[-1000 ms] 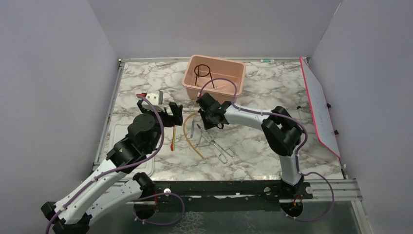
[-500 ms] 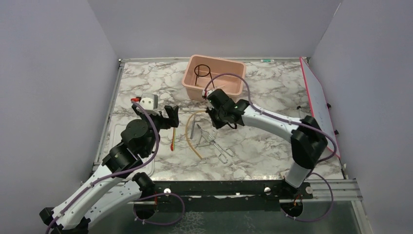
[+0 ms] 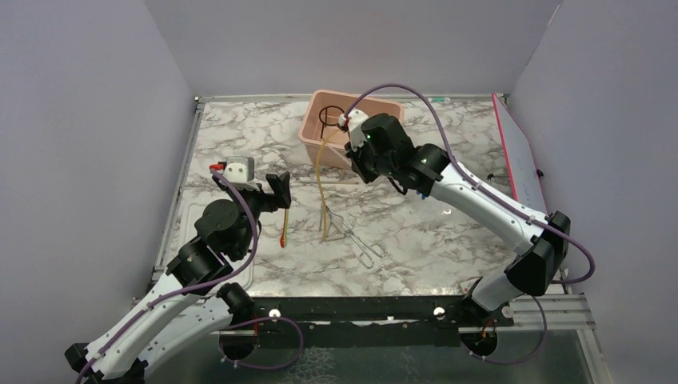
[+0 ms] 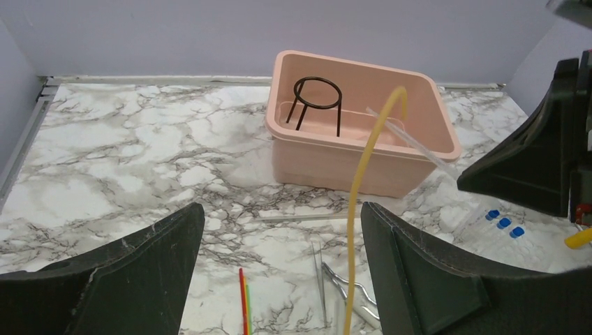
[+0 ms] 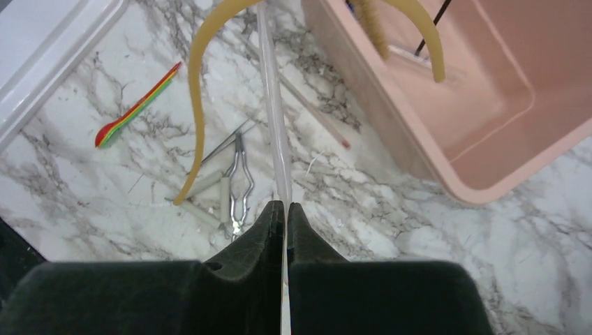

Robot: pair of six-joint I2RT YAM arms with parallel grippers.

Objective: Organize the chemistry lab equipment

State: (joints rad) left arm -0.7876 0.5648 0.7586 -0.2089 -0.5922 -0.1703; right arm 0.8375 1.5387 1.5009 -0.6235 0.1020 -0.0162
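My right gripper [image 3: 355, 154] [image 5: 283, 204] is shut on a thin clear rod [image 5: 272, 105], held above the table beside the pink tub [image 3: 392, 108]. The tan rubber tube [image 3: 323, 192] [image 5: 199, 105] [image 4: 359, 209] hangs draped over the rod's far end, one end near the table and the other over the tub. The black ring stand [image 3: 329, 116] [image 4: 317, 101] stands inside the tub. My left gripper [image 3: 270, 190] [image 4: 279, 272] is open and empty above the red-orange rod [image 3: 283, 228] [image 4: 243, 300]. Silver tongs [image 3: 356, 240] [image 5: 237, 185] and a thin spatula [image 4: 317, 279] lie on the marble. Blue pieces [image 4: 504, 223] lie to the right.
A flat white lid with a red edge [image 3: 528, 176] leans at the right wall. A white tray [image 3: 182, 220] [image 5: 42, 42] lies along the left edge. Another clear rod [image 4: 307, 218] lies in front of the tub.
My right arm has risen from the table and swung back toward the tub, lifting the clear rod with the tan tube draped on it. My left gripper has barely shifted.
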